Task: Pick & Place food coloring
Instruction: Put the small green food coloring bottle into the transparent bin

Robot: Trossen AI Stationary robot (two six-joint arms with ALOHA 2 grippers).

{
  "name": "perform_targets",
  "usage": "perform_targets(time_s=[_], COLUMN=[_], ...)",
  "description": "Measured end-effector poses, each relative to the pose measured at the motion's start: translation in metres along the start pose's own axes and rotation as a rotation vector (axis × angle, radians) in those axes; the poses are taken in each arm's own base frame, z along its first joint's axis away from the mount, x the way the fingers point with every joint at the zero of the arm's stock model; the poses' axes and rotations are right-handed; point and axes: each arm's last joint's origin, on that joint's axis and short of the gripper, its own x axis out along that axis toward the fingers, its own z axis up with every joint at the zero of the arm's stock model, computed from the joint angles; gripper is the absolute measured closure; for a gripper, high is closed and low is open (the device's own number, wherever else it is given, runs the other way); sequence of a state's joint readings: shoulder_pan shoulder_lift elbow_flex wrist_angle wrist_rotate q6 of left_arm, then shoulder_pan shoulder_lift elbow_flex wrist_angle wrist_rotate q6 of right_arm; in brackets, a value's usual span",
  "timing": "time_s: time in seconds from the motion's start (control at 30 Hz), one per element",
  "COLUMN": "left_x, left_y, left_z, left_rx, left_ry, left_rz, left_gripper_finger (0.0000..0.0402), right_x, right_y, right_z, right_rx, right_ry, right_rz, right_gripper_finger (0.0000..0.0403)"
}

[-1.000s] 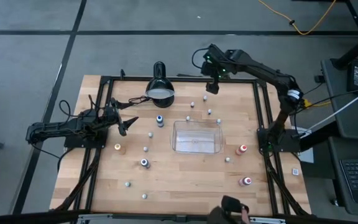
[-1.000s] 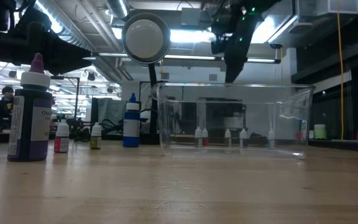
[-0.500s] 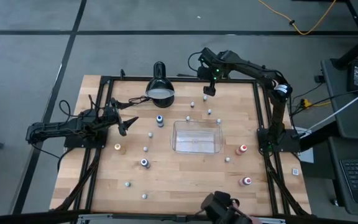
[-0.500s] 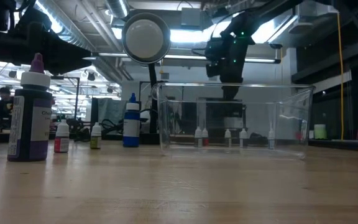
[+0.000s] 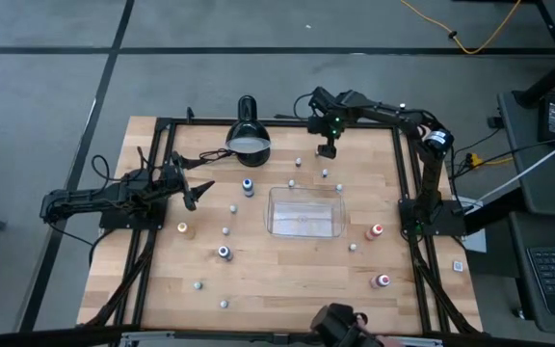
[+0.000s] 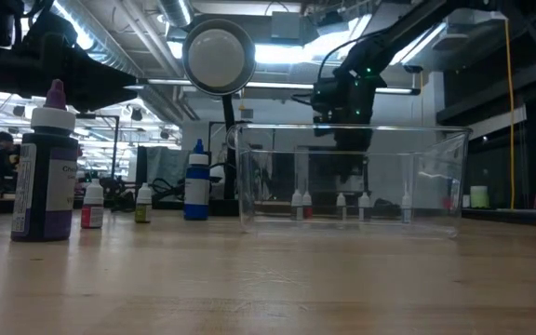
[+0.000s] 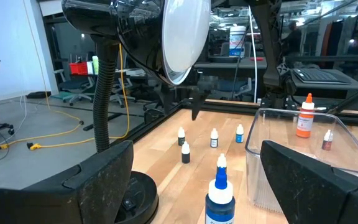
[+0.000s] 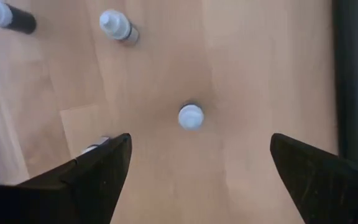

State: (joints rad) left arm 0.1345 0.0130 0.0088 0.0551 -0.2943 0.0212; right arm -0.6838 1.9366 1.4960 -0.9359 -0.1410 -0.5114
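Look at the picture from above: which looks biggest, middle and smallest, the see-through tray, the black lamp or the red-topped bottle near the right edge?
1. Clear tray, the biggest.
2. Black lamp, in the middle.
3. Red-topped bottle, far the smallest.

Lab, robot arms [image 5: 114, 198], (ceiling ducts [image 6: 119, 42])

Right end effector [image 5: 327, 151] spread wide, pointing down; left end effector [image 5: 198, 190] also spread wide but pointing sideways, parked.

Only thing I could kinda read was "Ch" on the purple-capped bottle's label [image 6: 40, 181]; the rest was too blurry.
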Motion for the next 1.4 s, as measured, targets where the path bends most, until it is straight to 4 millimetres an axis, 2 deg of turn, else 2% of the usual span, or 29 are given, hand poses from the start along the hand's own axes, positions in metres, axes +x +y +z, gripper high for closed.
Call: perform_targets(time_s=[0.67,1.03,1.17,1.4], left_x=[0.000,0.000,0.000,0.000], left_y=[0.000,0.000,0.000,0.000], left_z=[0.000,0.000,0.000,0.000], left_rx=[0.000,0.000,0.000,0.000], left_ry=[0.000,0.000,0.000,0.000], left_rz=[0.000,0.000,0.000,0.000], left_gripper_finger=[0.0054,0.0054,0.0054,0.0054], right_x=[0.036,0.052,0.052,0.052], right_y=[0.004,0.003,0.003,0.004], right_z=[-0.010,-0.013,-0.013,-0.015], right_rx=[-0.063,-0.061,-0.061,-0.057], right_ry=[-0.073,-0.029,-0.023,0.007], right_rz=[-0.028,-0.003,-0.014,-0.012], right_gripper_finger=[0.0022,0.0022,0.0038,0.0093])
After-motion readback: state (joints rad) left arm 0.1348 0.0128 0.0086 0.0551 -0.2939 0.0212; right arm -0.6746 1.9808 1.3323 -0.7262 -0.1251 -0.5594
